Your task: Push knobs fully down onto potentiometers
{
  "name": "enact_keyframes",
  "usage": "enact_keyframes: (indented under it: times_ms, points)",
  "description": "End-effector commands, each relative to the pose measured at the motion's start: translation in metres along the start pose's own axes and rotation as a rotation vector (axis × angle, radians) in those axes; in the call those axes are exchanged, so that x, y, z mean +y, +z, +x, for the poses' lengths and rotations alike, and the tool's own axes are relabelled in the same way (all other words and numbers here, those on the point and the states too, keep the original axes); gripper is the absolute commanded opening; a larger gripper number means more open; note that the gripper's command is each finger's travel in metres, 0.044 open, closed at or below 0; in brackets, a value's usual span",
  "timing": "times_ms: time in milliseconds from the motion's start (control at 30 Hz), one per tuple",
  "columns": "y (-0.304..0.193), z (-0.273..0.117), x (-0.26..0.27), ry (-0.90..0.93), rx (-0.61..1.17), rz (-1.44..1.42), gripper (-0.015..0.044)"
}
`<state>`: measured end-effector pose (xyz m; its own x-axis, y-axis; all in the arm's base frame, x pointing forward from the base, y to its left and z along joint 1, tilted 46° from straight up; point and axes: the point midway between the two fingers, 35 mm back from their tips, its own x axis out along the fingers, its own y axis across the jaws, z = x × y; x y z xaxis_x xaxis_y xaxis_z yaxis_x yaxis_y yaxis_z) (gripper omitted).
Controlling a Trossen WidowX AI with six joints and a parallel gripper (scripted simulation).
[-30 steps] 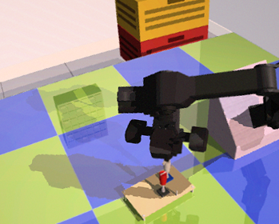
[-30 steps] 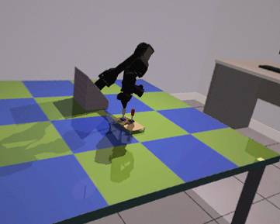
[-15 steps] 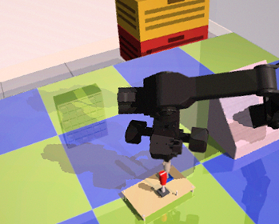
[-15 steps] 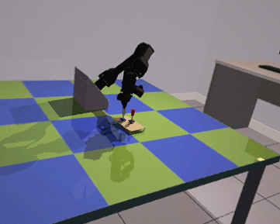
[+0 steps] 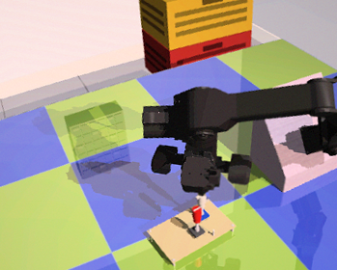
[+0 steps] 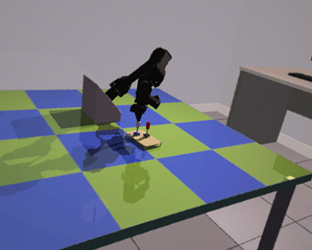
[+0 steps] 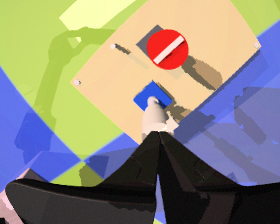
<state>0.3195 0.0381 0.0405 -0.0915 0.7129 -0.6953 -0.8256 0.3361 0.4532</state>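
Observation:
The tan circuit board [image 5: 169, 238] [image 6: 150, 143] [image 7: 117, 100] stands on short legs. The red knob [image 5: 196, 215] [image 6: 148, 125] [image 7: 167, 49] stands over the dark grey potentiometer [image 5: 196, 231] [image 7: 145, 42], with pale shaft visible below it in the top view. The white knob [image 5: 202, 202] [image 6: 137, 126] [image 7: 153, 120] stands over the blue potentiometer [image 5: 205, 215] [image 6: 137, 133] [image 7: 145, 98]. My gripper [image 6: 138, 119] [image 7: 156, 138] is shut and empty, its tips at the top of the white knob, apparently touching it. Whether the white knob sits against its potentiometer is hard to tell.
A pink wedge-shaped block [image 5: 270, 156] [image 6: 97, 100] stands beside the arm. A yellow and red cabinet [image 5: 208, 19] is at the back in the top view, with a faint gridded reflection in the tabletop at the left. A small pin [image 7: 113, 46] rises from the board near the grey potentiometer.

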Motion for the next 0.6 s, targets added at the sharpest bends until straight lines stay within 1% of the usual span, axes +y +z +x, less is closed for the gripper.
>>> enact_keyframes:
  times_ms: [0,567]
  points:
    - [0.0010,0.0048,-0.0001,0.001,-0.004,0.000,0.0000]
    - [0.0011,0.0113,-0.0001,0.001,-0.005,0.000,0.0000]
